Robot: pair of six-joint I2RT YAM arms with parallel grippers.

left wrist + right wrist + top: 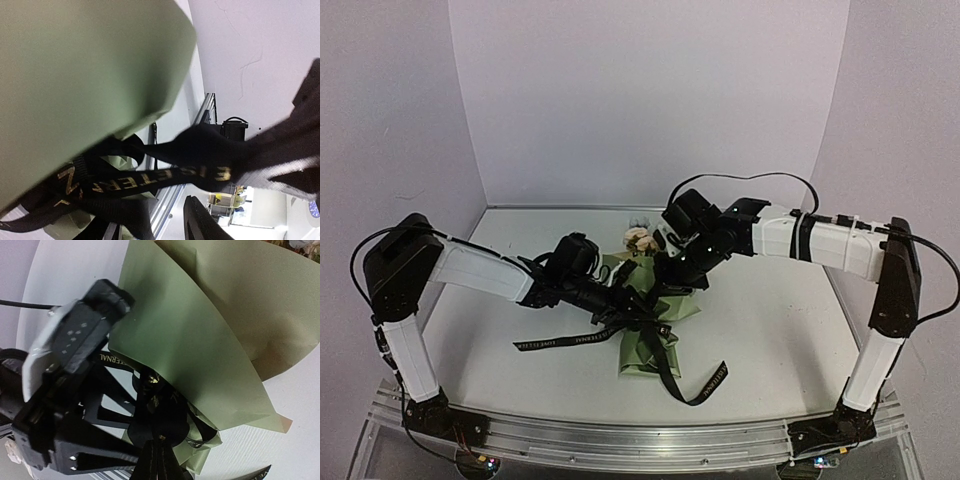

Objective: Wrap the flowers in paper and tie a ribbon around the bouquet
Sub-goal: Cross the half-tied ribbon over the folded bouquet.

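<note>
So the bouquet point(638, 350) was lying pretty much in the middle of the table point(770, 330), centre of the overhead frame. The narrow end of the olive-green paper point(632, 362) pointed toward the bottom of the frame. The cream flowers point(640, 240) poked out at the top end. The black ribbon point(560, 341) was cinched around the middle of the cone. One tail ran flat out to the left, and the other curled down to the lower right, both lying on the table.

The right gripper point(665, 280) came in from the upper right onto the wrapped part. On its own wrist view the fingers point(158, 460) were closed tight at the bottom centre. Their tips were buried in the bunched-up knot of ribbon point(160, 425), right under the overlapping green sheets point(200, 340), so it looked pinched on the ribbon.

The left gripper point(620, 308) sat on the left side of the cone, near the same wrap. Its jaws were partly apart. In its wrist view one finger point(200, 225) sat at the bottom, and the gold-lettered ribbon point(165, 182) crossed the frame above it. The paper point(90, 65) filled the upper left. Couldn't tell if the ribbon was actually touching either pad.
</note>
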